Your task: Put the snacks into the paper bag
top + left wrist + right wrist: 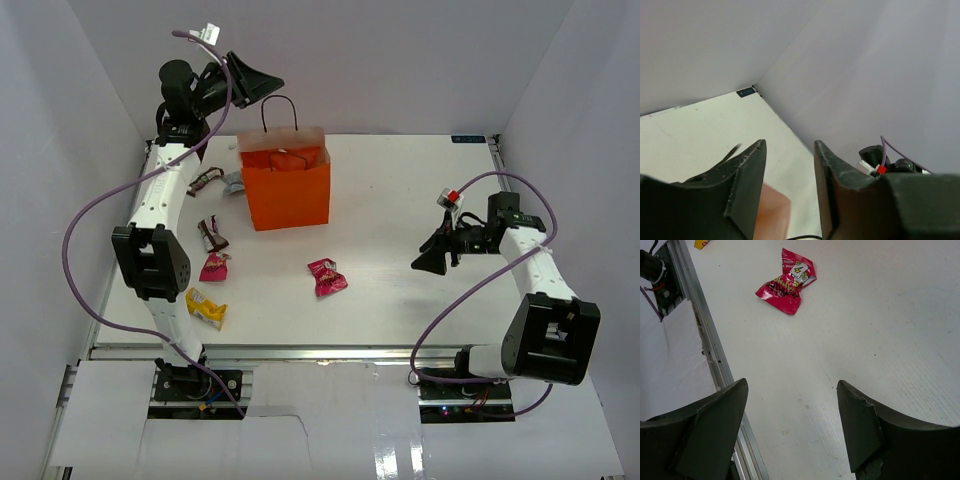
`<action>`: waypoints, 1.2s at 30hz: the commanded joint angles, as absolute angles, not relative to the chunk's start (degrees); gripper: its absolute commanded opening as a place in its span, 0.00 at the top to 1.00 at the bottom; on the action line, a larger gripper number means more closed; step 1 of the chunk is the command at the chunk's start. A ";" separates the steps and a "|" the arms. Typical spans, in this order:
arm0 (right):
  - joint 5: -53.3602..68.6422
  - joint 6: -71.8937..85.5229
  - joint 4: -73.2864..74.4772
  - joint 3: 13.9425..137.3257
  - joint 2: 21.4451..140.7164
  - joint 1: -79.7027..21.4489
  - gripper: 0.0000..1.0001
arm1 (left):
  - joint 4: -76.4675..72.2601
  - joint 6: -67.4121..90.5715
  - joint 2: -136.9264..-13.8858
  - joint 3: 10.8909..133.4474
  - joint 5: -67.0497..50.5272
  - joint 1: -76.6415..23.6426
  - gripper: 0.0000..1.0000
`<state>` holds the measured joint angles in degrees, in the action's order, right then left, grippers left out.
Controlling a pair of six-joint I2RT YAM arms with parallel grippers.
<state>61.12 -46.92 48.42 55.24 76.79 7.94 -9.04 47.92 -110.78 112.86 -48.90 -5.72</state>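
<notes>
snacks (327, 276) loose beside paper bag (288, 190)

A white desk (420, 210) is enclosed by pale grey walls (400, 60) at the back and at both sides. A small blue label (467, 139) is seen at its far right corner. An aluminium rail (330, 352) is fixed along the near edge, and white panels (330, 430) are laid on the near side of it.

Bright, even light from above; faint soft shadows on white table (400, 200) by paper bag (290, 195). Left wrist cam: bag = blurred orange patch, left fingers (747, 175) soft up close. Right wrist cam: magenta packet (786, 282) sharp.
</notes>
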 commanded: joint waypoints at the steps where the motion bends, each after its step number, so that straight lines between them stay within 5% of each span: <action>1: 60.30 -49.30 51.15 56.42 77.08 6.25 0.23 | -6.62 45.27 -103.27 113.46 -45.28 -5.71 0.45; 7: 50.38 -39.49 45.46 56.87 75.68 -5.08 0.24 | 7.96 34.91 -98.46 115.84 -39.39 -5.63 0.28; 11: 33.29 -22.65 33.18 55.64 74.44 -19.64 0.23 | 15.54 26.39 -90.81 113.04 -27.65 -5.54 0.20; 18: 3.62 -0.47 23.38 59.32 83.03 -39.80 0.23 | 24.15 22.94 -64.81 88.89 -6.71 -5.54 0.09; 26: 8.16 5.71 25.93 72.31 99.13 -45.00 0.26 | 43.40 35.84 -40.36 59.98 -1.75 -5.36 0.06; 36: 6.16 7.12 25.75 77.52 110.65 -46.67 0.37 | 58.25 57.38 -26.64 46.50 3.07 -5.45 0.06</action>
<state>8.21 5.85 26.65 75.07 109.25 -46.06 52.60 49.01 -28.88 47.42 0.05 -5.67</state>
